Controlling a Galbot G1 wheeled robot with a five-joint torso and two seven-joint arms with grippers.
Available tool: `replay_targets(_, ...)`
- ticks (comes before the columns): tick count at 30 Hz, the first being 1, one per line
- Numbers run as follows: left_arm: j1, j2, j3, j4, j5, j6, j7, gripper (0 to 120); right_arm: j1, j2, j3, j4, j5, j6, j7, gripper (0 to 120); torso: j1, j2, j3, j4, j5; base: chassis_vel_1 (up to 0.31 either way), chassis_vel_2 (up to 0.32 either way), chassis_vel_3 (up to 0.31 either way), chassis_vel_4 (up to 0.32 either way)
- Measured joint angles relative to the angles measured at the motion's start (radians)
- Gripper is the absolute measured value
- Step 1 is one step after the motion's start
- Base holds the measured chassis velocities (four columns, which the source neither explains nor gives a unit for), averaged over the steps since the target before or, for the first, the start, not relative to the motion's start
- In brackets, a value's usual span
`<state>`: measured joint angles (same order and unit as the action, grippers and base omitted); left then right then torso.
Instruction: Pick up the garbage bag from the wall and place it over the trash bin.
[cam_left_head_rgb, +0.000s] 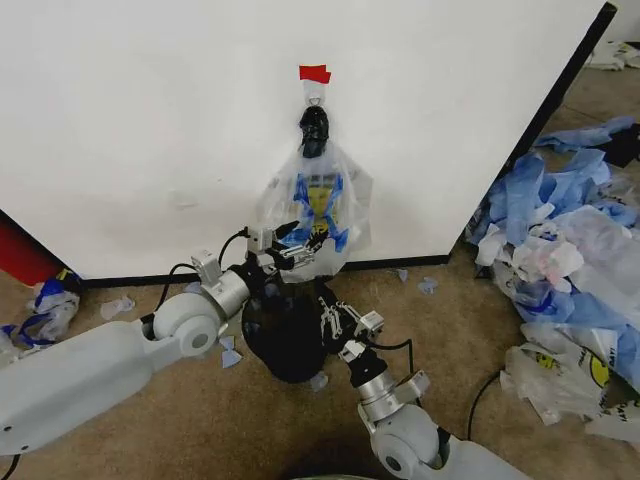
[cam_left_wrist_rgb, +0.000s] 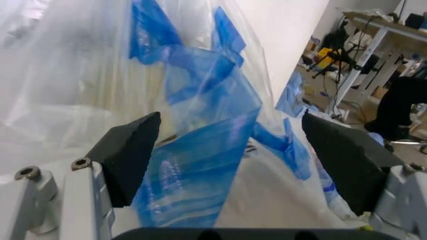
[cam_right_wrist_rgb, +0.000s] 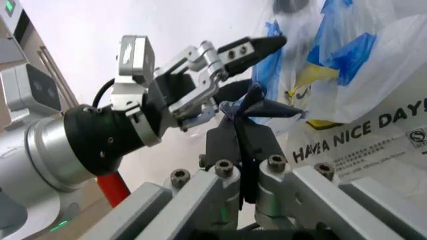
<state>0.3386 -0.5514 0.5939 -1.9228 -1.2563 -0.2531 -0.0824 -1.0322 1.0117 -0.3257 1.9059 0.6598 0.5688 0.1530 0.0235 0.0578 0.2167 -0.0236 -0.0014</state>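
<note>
Garbage bag, head view: garbage bag (cam_left_head_rgb: 318, 205) hung from a small hook (cam_left_head_rgb: 314, 97) under red tape (cam_left_head_rgb: 314, 73) on the white wall (cam_left_head_rgb: 150, 120), its lower edge just above the black trash bin (cam_left_head_rgb: 288, 335).
Left gripper, head view: left gripper (cam_left_head_rgb: 297, 246) sat at the bag's lower left, level with the blue print.
Right gripper, head view: right gripper (cam_left_head_rgb: 338, 318) was low, over the bin's rim and just below the bag.
Left wrist view: black pads (cam_left_wrist_rgb: 133, 150) stood wide apart with blue-printed film between them, nothing pinched yet.
Right wrist view: the right gripper's fingers (cam_right_wrist_rgb: 237, 145) were pressed together on a dark fold of bag film (cam_right_wrist_rgb: 257, 102); the left gripper's jaws showed beyond, parted.
Doing it well: I judged the left should close on a doubled layer, not a single skin, then both should lift upward off the hook, not pull outward, lest the thin plastic tear.
</note>
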Motion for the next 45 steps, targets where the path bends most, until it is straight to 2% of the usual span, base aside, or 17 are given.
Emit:
replay_targets(13, -0.044, 0.041, 0.03, -0.041, -0.007, 0.008, -0.026, 83, 0.008, 0.006, 0.0, 0.002, 0.0, 0.0, 0.0, 0, 0.0, 0.0, 0.0, 0.0, 0.0002, 0.0, 0.0, 0.0, 0.0)
replay_targets(24, -0.086, 0.005, 0.094, -0.069, -0.011, 0.015, -0.089, 83, 0.009, 0.005, 0.007, -0.001, 0.0, 0.0, 0.0, 0, 0.0, 0.0, 0.0, 0.0, 0.0001, 0.0, 0.0, 0.0, 0.0)
replay_targets(32, -0.114, 0.003, 0.128, -0.065, -0.011, 0.016, -0.097, 83, 0.004, 0.003, 0.013, 0.001, 0.0, 0.002, -0.001, 0, 0.0, 0.0, 0.0, 0.0, 0.0001, 0.0, 0.0, 0.0, 0.0)
replay_targets(35, -0.12, 0.004, 0.135, -0.057, -0.01, 0.016, -0.097, 78, 0.003, 0.004, 0.013, 0.002, -0.001, 0.003, -0.001, 0, 0.0, 0.0, 0.0, 0.0, 0.0001, 0.0, 0.0, 0.0, 0.0)
replay_targets(38, -0.122, 0.006, 0.136, -0.044, -0.006, 0.016, -0.097, 65, 0.002, 0.006, 0.013, 0.002, -0.003, 0.003, -0.001, 0, 0.0, 0.0, 0.0, 0.0, 0.0001, 0.0, 0.0, 0.0, 0.0)
replay_targets(39, -0.122, 0.006, 0.136, -0.044, -0.006, 0.016, -0.097, 65, 0.002, 0.006, 0.013, 0.002, -0.003, 0.003, -0.001, 0, 0.0, 0.0, 0.0, 0.0, 0.0001, 0.0, 0.0, 0.0, 0.0)
replay_targets(45, -0.129, 0.012, 0.136, -0.015, 0.015, 0.03, -0.115, 40, 0.0, 0.008, 0.014, 0.003, -0.004, 0.005, -0.001, 0, 0.0, 0.0, 0.0, -0.0001, 0.0, 0.0, 0.0, 0.0, 0.0)
